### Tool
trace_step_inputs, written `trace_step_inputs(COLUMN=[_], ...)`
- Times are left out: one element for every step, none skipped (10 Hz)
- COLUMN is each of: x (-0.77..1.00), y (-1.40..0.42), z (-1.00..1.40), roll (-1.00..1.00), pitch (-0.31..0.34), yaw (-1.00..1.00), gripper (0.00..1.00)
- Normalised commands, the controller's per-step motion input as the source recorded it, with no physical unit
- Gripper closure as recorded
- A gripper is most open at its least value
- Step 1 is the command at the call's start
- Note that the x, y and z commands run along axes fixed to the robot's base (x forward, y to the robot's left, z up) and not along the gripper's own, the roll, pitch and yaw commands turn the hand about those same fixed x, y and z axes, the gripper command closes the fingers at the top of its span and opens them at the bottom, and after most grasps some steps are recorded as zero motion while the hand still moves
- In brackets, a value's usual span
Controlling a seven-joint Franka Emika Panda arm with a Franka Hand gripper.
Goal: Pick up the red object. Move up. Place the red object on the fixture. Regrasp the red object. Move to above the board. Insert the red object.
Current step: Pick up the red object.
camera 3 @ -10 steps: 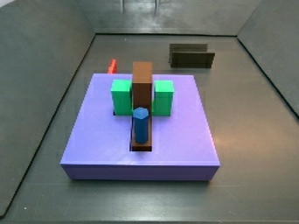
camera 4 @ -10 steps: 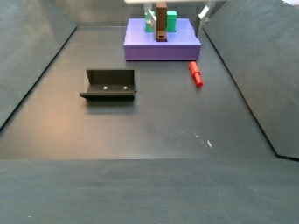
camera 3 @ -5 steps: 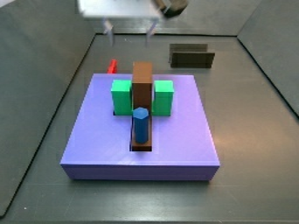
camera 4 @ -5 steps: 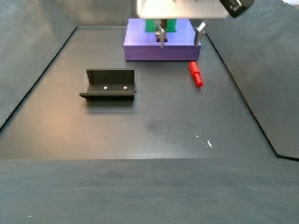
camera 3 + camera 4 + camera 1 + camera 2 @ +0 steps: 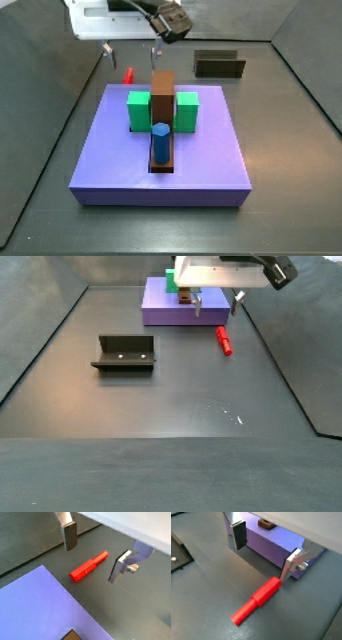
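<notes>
Pincer (image 5: 93, 553), spread wide, hangs seemingly clear above the floor-lying red object (image 5: 88, 566).

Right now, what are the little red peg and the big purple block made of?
The little red peg looks like smooth matte plastic: even bright colour, soft sheen, no grain. The big purple block also looks like plastic or painted, flat and uniform with crisp edges; I can't tell which. The open gripper hovers above the peg, its silver fingers looking like brushed metal.

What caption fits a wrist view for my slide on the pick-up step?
Open gripper hovering above the red peg, which lies flat on the dark floor beside the purple board.
</notes>
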Motion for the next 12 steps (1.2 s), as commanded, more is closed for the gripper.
trace_step_inputs(x=[-0.29,-0.29,-0.31,-0.26,-0.24,-0.09,-0.03,0.00,0.09,0.10,0.06,0.03], y=[0.00,0.00,0.00,0.06,0.00,0.00,0.00,0.00,0.00,-0.03,-0.02,-0.03], z=[-0.63,-0.51,-0.33,-0.30,-0.47,-0.25,-0.21,-0.11,0.00,0.00,-0.05,0.00], roll=[-0.03,-0.06,-0.06,-0.16,-0.07,-0.06,-0.06,-0.11,-0.08,-0.05,0.00,0.00], pitch=[-0.259,-0.220,-0.187,-0.179,-0.249,-0.179,-0.167,-0.140,-0.033,-0.044,-0.083,-0.090], yaw=[0.00,0.01,0.00,0.01,0.00,0.00,0.00,-0.03,-0.06,-0.07,-0.14,-0.13], gripper=[0.00,0.00,0.00,0.00,0.00,0.00,0.00,0.00,0.00,0.00,0.00,0.00])
